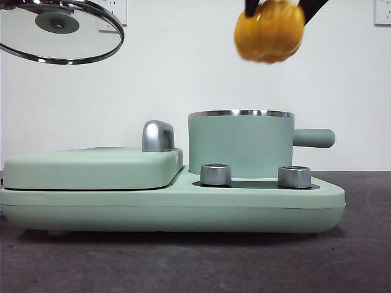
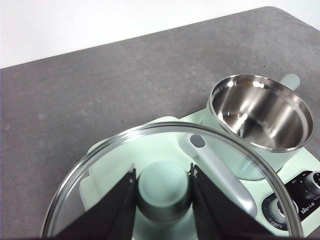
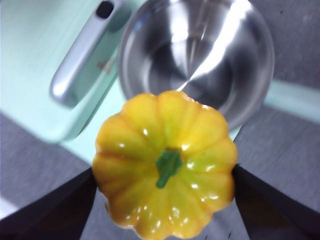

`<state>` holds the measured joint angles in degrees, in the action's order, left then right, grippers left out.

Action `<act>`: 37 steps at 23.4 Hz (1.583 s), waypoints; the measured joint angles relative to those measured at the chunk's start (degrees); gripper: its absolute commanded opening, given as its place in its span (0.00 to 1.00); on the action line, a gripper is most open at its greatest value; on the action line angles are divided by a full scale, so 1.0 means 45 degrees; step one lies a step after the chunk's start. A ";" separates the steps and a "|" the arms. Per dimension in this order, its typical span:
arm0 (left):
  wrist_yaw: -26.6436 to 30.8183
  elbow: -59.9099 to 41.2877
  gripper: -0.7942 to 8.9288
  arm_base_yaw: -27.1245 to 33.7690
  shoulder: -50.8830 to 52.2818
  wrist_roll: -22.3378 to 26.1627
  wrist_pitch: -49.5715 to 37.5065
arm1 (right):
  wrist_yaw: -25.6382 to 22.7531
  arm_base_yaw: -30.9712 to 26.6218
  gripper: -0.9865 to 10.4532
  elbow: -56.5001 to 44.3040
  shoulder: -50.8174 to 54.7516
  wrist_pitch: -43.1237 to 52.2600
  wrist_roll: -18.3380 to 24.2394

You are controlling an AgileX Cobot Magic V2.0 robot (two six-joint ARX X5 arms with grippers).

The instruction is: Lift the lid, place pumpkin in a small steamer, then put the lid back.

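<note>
My left gripper [image 2: 162,172] is shut on the mint knob of the glass lid [image 2: 125,150], holding it high at the upper left of the front view, where the lid [image 1: 61,30] hangs tilted above the griddle. My right gripper [image 3: 165,172] is shut on the yellow-orange ribbed pumpkin [image 3: 165,162], green stem up. In the front view the pumpkin [image 1: 269,30] hangs high above the small steamer [image 1: 241,143], a little to the right of its centre. The steamer [image 2: 260,112] stands uncovered, its steel inside bare [image 3: 200,55].
The steamer sits on a wide mint-green appliance base [image 1: 171,207] with two steel dials [image 1: 215,174] at the front. A flat griddle cover [image 1: 91,166] with a chrome handle [image 1: 157,135] lies left of the steamer. Dark grey tabletop [image 1: 195,262] surrounds the base.
</note>
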<state>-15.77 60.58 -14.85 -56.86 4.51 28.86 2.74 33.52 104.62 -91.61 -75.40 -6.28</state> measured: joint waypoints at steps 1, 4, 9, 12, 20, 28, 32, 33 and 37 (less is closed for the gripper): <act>0.0000 0.0000 0.09 0.0000 0.0000 0.0000 0.0000 | -0.0005 -0.0053 0.40 0.0194 -0.0306 0.0044 0.0121; 0.0000 0.0005 0.09 0.0000 0.0000 0.0000 0.0000 | -0.0345 -0.0136 0.40 0.0651 -0.1219 0.0306 0.0476; 0.0000 0.0000 0.09 0.0000 0.0000 0.0000 0.0000 | -0.1243 -0.0155 0.40 0.0981 -0.2438 0.0704 0.1030; 0.0000 0.0000 0.09 0.0000 0.0000 0.0000 0.0000 | -0.1297 -0.0175 0.40 0.0981 -0.2953 0.1112 0.1331; 0.0000 0.0000 0.09 0.0000 0.0000 0.0000 0.0000 | -0.1292 -0.0228 0.40 0.0986 -0.4371 0.1656 0.1739; 0.0000 0.0000 0.09 0.0000 0.0000 0.0000 -0.0019 | -0.1282 -0.0321 0.40 0.0996 -0.5338 0.2118 0.1792; 0.0000 0.0000 0.09 0.0000 0.0000 0.0000 -0.0039 | -0.1078 -0.0321 0.40 0.0996 -0.5508 0.2380 0.1972; 0.0000 0.0000 0.09 0.0000 0.0000 0.0000 -0.0039 | -0.0933 -0.0325 0.40 0.1005 -0.5566 0.2424 0.1982; 0.0000 0.0000 0.09 0.0000 0.0000 0.0000 -0.0044 | -0.0894 -0.0321 0.40 0.1035 -0.5916 0.2526 0.2006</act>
<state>-15.77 60.58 -14.85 -56.86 4.51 28.67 -1.28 32.08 109.27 -118.24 -64.03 2.74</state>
